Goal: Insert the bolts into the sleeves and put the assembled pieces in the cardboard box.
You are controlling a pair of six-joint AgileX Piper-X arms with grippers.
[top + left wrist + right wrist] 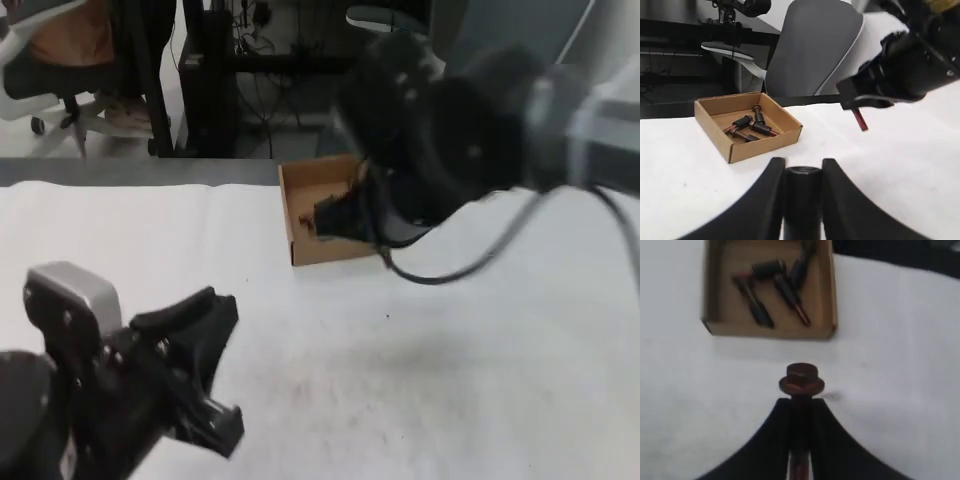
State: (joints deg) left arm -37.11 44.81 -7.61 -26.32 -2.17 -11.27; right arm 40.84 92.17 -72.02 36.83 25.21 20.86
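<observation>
The cardboard box (291, 222) sits at the bench's far middle, with a few assembled pieces (751, 128) lying inside it. My right gripper (338, 216) hangs just in front of the box, shut on a rusty red bolt (801, 380) whose hex head sticks out past the fingertips. From the right wrist view the box (771, 330) and its pieces (774, 289) lie just beyond that bolt. My left gripper (802, 167) is low at the near left, shut on a black sleeve (802, 200) held upright between its fingers. The left wrist view shows the right gripper (858, 102) with the bolt's shank (860, 120) pointing down.
A white cloth (420, 380) covers the bench, with open room in the middle and to the right. A grey office chair (812, 50) and desks stand beyond the far edge. The right arm's cable (470, 265) loops low over the cloth.
</observation>
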